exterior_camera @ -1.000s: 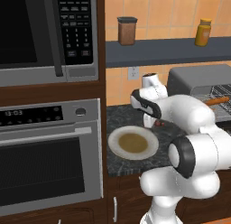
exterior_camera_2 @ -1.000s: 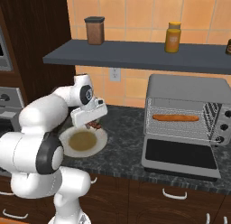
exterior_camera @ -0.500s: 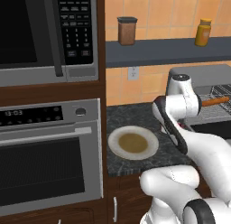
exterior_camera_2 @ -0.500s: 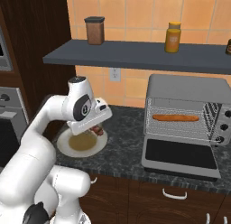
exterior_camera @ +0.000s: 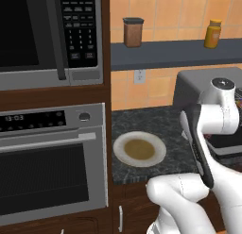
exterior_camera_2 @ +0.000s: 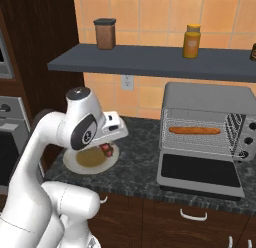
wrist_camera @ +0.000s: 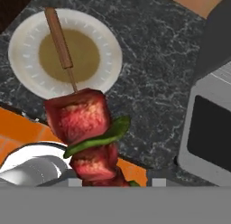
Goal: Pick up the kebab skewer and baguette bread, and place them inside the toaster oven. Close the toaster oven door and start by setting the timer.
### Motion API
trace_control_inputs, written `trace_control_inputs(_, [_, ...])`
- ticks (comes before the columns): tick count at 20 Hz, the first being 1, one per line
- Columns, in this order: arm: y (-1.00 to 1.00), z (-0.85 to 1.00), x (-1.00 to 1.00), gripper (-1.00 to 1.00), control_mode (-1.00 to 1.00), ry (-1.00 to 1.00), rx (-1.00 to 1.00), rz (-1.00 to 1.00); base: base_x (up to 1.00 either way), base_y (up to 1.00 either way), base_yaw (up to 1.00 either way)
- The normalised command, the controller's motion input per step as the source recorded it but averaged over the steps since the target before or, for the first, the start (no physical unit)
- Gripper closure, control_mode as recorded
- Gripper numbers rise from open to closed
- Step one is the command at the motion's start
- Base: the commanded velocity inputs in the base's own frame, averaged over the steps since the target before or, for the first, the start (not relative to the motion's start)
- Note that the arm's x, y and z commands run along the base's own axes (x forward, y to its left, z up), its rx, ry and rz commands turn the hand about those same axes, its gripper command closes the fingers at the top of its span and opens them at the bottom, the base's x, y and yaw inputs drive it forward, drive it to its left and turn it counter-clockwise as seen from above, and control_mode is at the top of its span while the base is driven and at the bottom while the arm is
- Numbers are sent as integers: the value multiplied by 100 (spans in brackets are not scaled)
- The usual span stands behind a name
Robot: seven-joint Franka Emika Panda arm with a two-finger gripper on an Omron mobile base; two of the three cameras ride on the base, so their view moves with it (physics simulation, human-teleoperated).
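Up on the grey shelf point(exterior_camera_2: 150, 62) there's a brown jar point(exterior_camera_2: 105, 33) and a yellow bottle point(exterior_camera_2: 191, 41), both well above the work area, with an outlet point(exterior_camera_2: 125, 82) on the orange tiled wall just under the shelf. Off to the left sits a microwave point(exterior_camera: 49, 35) with a built-in steel oven point(exterior_camera: 52, 157) below it, set in dark wood cabinets. The counter point(exterior_camera_2: 135, 162) is dark speckled stone. The white plate point(exterior_camera: 139, 148) sits on it near the oven side, with a tan center and nothing lying on it. The toaster oven point(exterior_camera_2: 207, 137) is at the right end of the counter, and the toaster oven door point(exterior_camera_2: 197, 171) is dropped flat open toward the front. The baguette bread point(exterior_camera_2: 195, 130) is lying across the wire rack inside. The gripper point(exterior_camera_2: 106, 151) hangs above the plate's right edge, and the kebab skewer point(wrist_camera: 85, 123) is up in it: in the hand view the meat chunks and a green strip sit right at the fingertips with the wooden stick pointing away over the plate, so the jaws are clamped on the skewer's chunky end. The arm's big white links block part of the toaster oven in the left base view.
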Motion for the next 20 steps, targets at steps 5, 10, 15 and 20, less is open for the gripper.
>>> trace_control_inputs(5, [-24, 48, -44, 100, -100, -8, 30, -43, 0, 0, 0])
trace_control_inputs(10, [-29, 35, -32, 100, -100, -15, 38, -48, 0, 0, 0])
trace_control_inputs(15, [-41, 9, -15, 100, -100, -19, 37, -61, 0, 0, 0])
trace_control_inputs(20, [-17, 0, 0, 100, -100, -16, 29, -68, 0, 0, 0])
